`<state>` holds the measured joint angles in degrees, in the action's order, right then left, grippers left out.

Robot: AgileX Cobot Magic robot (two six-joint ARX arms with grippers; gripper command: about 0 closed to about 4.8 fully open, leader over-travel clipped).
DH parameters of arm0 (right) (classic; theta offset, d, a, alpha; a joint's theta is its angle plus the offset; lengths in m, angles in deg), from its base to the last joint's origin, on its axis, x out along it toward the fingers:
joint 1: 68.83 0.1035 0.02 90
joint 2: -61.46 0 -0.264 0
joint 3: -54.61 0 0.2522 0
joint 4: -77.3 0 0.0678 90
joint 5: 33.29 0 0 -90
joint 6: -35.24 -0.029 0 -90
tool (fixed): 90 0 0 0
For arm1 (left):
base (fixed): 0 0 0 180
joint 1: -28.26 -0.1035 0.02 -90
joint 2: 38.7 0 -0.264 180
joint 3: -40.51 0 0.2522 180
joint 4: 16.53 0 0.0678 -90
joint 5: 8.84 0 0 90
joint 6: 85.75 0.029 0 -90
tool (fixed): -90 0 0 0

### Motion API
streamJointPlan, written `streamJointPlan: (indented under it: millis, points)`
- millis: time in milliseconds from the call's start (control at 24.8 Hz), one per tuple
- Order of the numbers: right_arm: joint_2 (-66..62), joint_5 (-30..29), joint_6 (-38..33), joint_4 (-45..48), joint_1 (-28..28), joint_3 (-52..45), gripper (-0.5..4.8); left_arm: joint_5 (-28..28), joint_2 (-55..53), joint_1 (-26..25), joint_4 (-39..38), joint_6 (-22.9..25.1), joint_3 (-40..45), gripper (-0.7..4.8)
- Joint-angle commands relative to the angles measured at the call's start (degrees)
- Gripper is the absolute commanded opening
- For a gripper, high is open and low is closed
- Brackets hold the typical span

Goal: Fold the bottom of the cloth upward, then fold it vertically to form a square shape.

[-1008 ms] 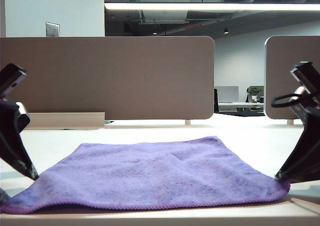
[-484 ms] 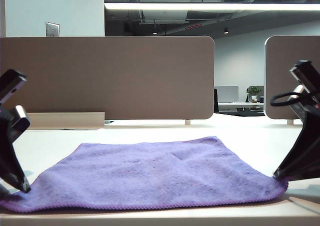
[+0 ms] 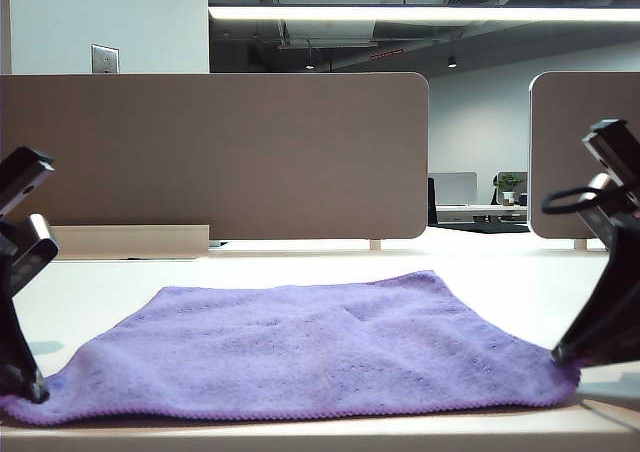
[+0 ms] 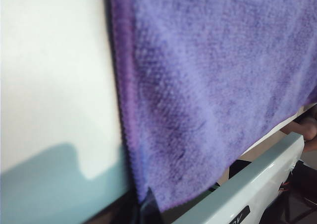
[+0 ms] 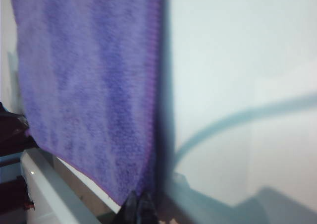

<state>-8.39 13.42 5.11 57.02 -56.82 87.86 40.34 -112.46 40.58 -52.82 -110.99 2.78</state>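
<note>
Purple microfibre cloth (image 3: 320,347) lies spread flat on the pale bench (image 3: 480,262), roughly square, its near hem running along the bench's front edge. A shallow crease sits just right of the middle; otherwise the surface is smooth.

Left end effector (image 3: 30,390) is down at the near left corner of the cloth. In the left wrist view (image 4: 148,204) the corner runs straight into the closed tips, so I read it as pinched on the cloth there.

Right end effector (image 3: 565,357) sits at the near right corner. The right wrist view (image 5: 138,204) is blurred, but the hem narrows to a point between the dark tips, which are together; judged clamped on that corner too.

Why this arrangement: the first fold takes the bottom edge upward, away from the front. Holding both near corners at once keeps the hem taut between the two arms, so the edge should travel as a straight line rather than sagging or twisting.

Stage, as I judge it: grasp complete on both sides, fold not yet begun. Most of the cloth is flat on the bench, with a slight lift visible at the near right corner.

Risk: a thin pinch on fuzzy fabric could slip on one side, skewing the fold. The far corners are free and may drag.
</note>
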Motion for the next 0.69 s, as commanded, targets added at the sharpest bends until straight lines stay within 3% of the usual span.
streamJointPlan:
  millis: [40,403,645,686]
  points:
    - [0.4,-0.4,0.6,-3.0,0.0,0.0,-0.07,3.3,-0.4,0.0,-4.2,1.3,0.6,-0.06]
    - [7.8,-0.3,3.3,-12.7,0.0,0.0,-0.07,-0.4,1.3,2.0,-8.7,2.7,0.7,-0.06]
    - [14.8,0.2,4.8,-20.4,0.0,0.0,-0.07,1.4,6.4,11.8,-10.6,-2.4,0.7,-0.06]
    - [16.4,0.2,4.7,-21.6,0.0,0.0,-0.07,4.1,8.7,16.4,-10.3,-5.8,0.7,-0.06]
